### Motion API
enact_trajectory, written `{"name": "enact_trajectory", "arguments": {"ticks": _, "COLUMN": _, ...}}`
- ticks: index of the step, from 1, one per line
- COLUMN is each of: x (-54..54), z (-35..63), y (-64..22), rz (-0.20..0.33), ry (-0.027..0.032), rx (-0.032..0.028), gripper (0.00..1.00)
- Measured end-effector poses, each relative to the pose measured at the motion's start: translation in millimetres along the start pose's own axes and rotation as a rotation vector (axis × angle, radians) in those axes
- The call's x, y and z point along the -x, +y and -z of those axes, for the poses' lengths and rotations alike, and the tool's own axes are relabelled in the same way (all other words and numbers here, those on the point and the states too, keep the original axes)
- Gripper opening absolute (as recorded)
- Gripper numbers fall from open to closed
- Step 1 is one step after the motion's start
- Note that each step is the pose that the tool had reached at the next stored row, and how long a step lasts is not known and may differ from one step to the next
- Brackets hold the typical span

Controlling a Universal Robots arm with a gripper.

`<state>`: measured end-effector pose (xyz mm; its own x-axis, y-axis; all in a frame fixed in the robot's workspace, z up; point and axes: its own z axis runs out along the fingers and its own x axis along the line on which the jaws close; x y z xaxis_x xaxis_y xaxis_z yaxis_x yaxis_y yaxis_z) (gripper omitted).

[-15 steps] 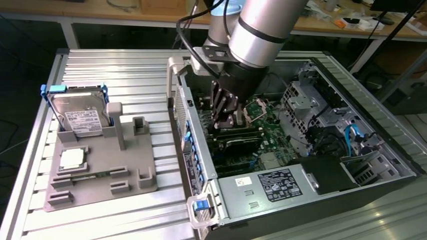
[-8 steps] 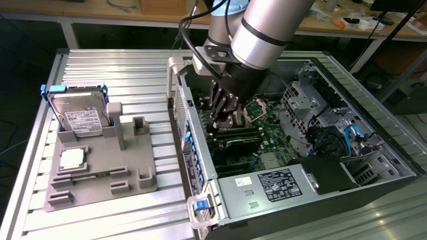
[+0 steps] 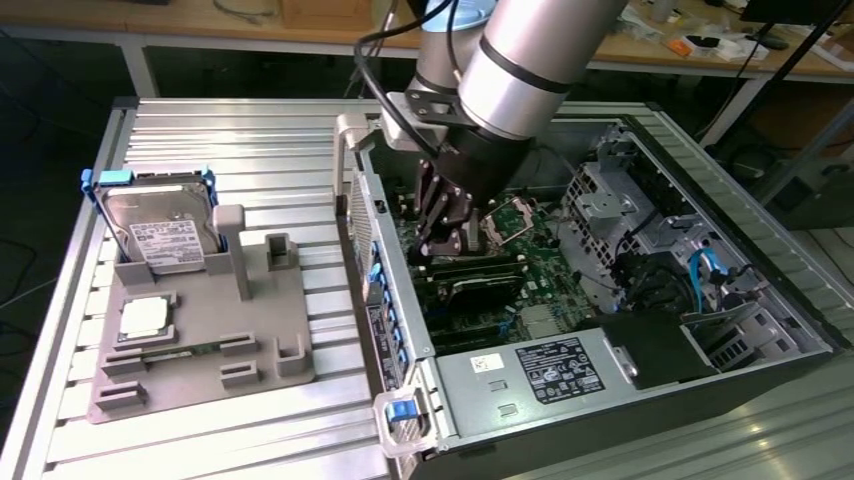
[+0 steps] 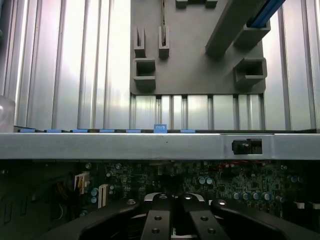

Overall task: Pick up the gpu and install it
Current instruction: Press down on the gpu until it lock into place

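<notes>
Gripper [image 3: 445,243] closed, down inside case [image 3: 400,330], on or just above the gpu [image 3: 470,283] at the motherboard [image 3: 541,255]. Risk: misaligned card jams at slot.

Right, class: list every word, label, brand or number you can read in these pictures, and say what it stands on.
None can be read.
Hard drive: white label with print, too small to read.
Power supply in the computer case: white and black labels, print too small to read.
Processor chip: markings not legible.
Motherboard: no readable lettering.
</notes>
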<state>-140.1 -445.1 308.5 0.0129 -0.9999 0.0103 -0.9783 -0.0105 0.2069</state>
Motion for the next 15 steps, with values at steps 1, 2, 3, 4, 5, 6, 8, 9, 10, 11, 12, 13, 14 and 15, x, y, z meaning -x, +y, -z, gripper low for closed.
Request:
{"name": "enact_trajectory", "arguments": {"ticks": 1, "x": 0.0, "z": 0.1, "y": -0.9, "rz": 0.0, "ry": -0.0002, "rx": 0.0082, "gripper": 0.11}}
{"name": "enact_trajectory", "arguments": {"ticks": 2, "x": 0.0, "z": 0.3, "y": -1.8, "rz": 0.0, "ry": -0.0003, "rx": 0.0183, "gripper": 0.11}}
{"name": "enact_trajectory", "arguments": {"ticks": 3, "x": 0.0, "z": 0.5, "y": -2.8, "rz": 0.0, "ry": -0.0005, "rx": 0.0294, "gripper": 0.11}}
{"name": "enact_trajectory", "arguments": {"ticks": 4, "x": -0.1, "z": 0.8, "y": -3.9, "rz": 0.0, "ry": -0.0005, "rx": 0.0402, "gripper": 0.11}}
{"name": "enact_trajectory", "arguments": {"ticks": 5, "x": -0.3, "z": 1.1, "y": -5.2, "rz": 0.0, "ry": -0.0005, "rx": 0.0507, "gripper": 0.11}}
{"name": "enact_trajectory", "arguments": {"ticks": 6, "x": -0.5, "z": 1.5, "y": -6.9, "rz": 0.001, "ry": -0.0007, "rx": 0.0619, "gripper": 0.11}}
{"name": "enact_trajectory", "arguments": {"ticks": 8, "x": -3.5, "z": 1.5, "y": -10.9, "rz": 0.001, "ry": -0.0026, "rx": 0.0786, "gripper": 0.11}}
{"name": "enact_trajectory", "arguments": {"ticks": 9, "x": -5.8, "z": 0.8, "y": -11.8, "rz": 0.002, "ry": -0.0041, "rx": 0.0818, "gripper": 0.11}}
{"name": "enact_trajectory", "arguments": {"ticks": 10, "x": -8.3, "z": 0.0, "y": -12.1, "rz": 0.002, "ry": -0.0062, "rx": 0.0843, "gripper": 0.11}}
{"name": "enact_trajectory", "arguments": {"ticks": 11, "x": -10.7, "z": -0.6, "y": -12.3, "rz": 0.003, "ry": -0.0091, "rx": 0.0867, "gripper": 0.11}}
{"name": "enact_trajectory", "arguments": {"ticks": 12, "x": -12.6, "z": -1.1, "y": -12.4, "rz": 0.004, "ry": -0.0123, "rx": 0.0894, "gripper": 0.11}}
{"name": "enact_trajectory", "arguments": {"ticks": 13, "x": -14.4, "z": -1.4, "y": -12.5, "rz": 0.005, "ry": -0.0163, "rx": 0.094, "gripper": 0.11}}
{"name": "enact_trajectory", "arguments": {"ticks": 14, "x": -14.9, "z": -1.5, "y": -13.1, "rz": 0.006, "ry": -0.0185, "rx": 0.1014, "gripper": 0.11}}
{"name": "enact_trajectory", "arguments": {"ticks": 15, "x": -15.0, "z": -1.3, "y": -14.4, "rz": 0.006, "ry": -0.02, "rx": 0.1135, "gripper": 0.11}}
